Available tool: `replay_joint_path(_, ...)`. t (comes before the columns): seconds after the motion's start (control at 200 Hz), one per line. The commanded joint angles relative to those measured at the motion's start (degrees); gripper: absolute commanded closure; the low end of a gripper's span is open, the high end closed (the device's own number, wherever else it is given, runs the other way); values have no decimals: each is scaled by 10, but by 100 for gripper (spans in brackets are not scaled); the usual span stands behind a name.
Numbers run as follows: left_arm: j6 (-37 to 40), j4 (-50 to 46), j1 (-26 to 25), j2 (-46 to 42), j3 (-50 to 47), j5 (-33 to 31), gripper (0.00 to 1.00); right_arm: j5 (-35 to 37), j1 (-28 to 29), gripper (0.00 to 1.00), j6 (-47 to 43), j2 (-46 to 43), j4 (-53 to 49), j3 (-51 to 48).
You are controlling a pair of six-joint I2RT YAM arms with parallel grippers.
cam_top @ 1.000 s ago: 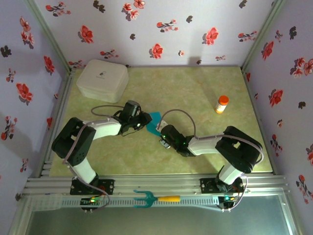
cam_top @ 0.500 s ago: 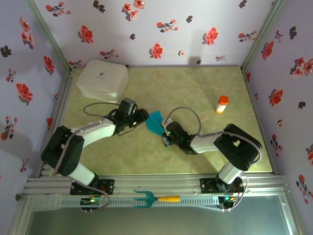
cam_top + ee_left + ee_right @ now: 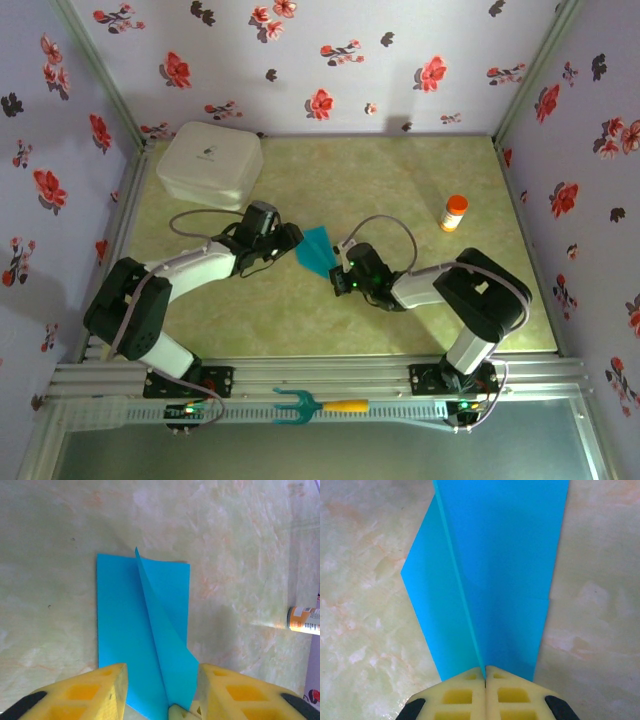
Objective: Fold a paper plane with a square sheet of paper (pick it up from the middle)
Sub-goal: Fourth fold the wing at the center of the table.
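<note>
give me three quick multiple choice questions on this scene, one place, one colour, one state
1. Where is the white square lidded box? A far left corner of the green marbled table; B near right corner; C centre.
2. What colour is the partly folded paper sheet? A red; B teal-blue; C white.
3. The right gripper is: A wide open; B shut on the paper; C half open, empty.
Answers: A, it sits at the far left; B, both wrist views show it; B, it is closed on the crease.

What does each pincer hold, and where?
Right pincer: the folded blue paper, pinched at the edge where its crease ends. Left pincer: open, holding nothing.
</note>
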Motion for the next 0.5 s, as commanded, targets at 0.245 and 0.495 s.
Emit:
replay_joint_path(0.245, -1, 41, 4, 46, 12, 45, 77, -134, -47, 96, 95, 19, 17, 6)
replay_joint_path(0.495, -4, 58, 3, 72, 23, 69, 87, -150, -68, 97, 136, 23, 45, -9)
